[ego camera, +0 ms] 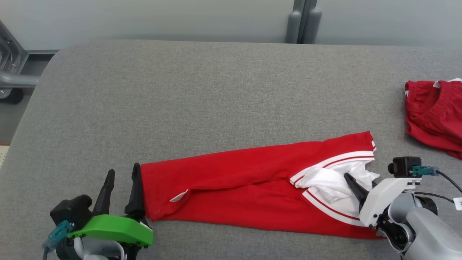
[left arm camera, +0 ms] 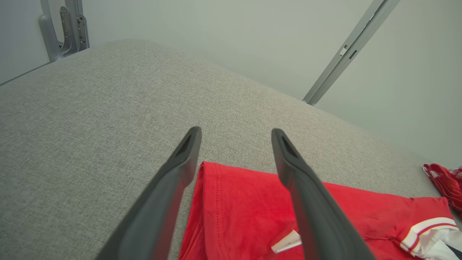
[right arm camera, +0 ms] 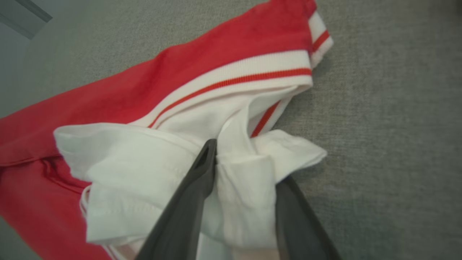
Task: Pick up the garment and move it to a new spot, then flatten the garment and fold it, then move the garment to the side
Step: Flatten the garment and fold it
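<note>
Grey woven cloth covers the tabletop [ego camera: 216,90], and most of it lies bare. The upper half of the head view is open, from the rounded corner at upper left to the far edge below the pale wall [ego camera: 180,18]. A metal frame [ego camera: 11,65] stands beyond the edge at the left of the frame. A second red garment [ego camera: 433,112] sits bunched at the right edge of the frame, well apart from the work.

The garment [ego camera: 234,187], red with a white collar [right arm camera: 144,155] and red-striped white trim, lies as a long folded strip across the lower part of the head view. It slants up from lower left to right of centre. A small white tag [ego camera: 179,195] shows near its left end.

The left claw [ego camera: 123,168] is at lower left with its fingers spread wide and nothing between them. In the head view its inner finger stands right against the garment's hemmed left end. In the left wrist view the hem corner lies in the gap between the fingers.

The right claw [right arm camera: 247,162] is at lower right, on the collar end. Its fingers are somewhat apart with a fold of white collar cloth bunched between them, and one fingertip is hidden under that cloth. Whether they already pinch it I cannot tell.
</note>
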Tool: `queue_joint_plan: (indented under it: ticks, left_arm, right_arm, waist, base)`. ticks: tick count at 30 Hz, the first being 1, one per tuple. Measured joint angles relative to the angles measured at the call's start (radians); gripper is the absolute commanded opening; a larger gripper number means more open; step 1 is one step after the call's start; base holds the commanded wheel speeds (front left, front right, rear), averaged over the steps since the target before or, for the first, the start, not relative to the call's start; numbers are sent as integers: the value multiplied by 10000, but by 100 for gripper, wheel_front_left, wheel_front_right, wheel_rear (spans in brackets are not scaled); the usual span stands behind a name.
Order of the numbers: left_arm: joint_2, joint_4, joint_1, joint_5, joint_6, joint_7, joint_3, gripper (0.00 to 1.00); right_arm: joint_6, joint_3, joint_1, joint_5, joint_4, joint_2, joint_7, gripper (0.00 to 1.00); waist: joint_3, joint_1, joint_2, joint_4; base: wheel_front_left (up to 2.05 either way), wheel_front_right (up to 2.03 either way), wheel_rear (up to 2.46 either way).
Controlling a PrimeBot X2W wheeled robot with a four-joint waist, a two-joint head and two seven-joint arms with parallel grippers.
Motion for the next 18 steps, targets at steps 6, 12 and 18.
queue_joint_plan:
  ticks: [6, 12, 18]
  left_arm:
    - [-21, 2, 269, 86, 0, 2, 255, 100]
    - [-40, -21, 456, 125, 0, 77, 403, 100]
    - [-65, -125, 640, 174, 0, 125, 470, 100]
  right_arm:
    - [92, 286, -238, -79, 73, 134, -25, 0]
    - [113, 153, -295, -79, 92, -410, -238, 0]
    - [117, 75, -528, -161, -63, -1429, -307, 0]
  waist:
    - [-147, 0, 0, -238]
    - [-349, 0, 0, -539]
    - [-600, 0, 0, -984]
  base:
    - [0, 0, 0]
    - [0, 0, 0]
    - [0, 0, 0]
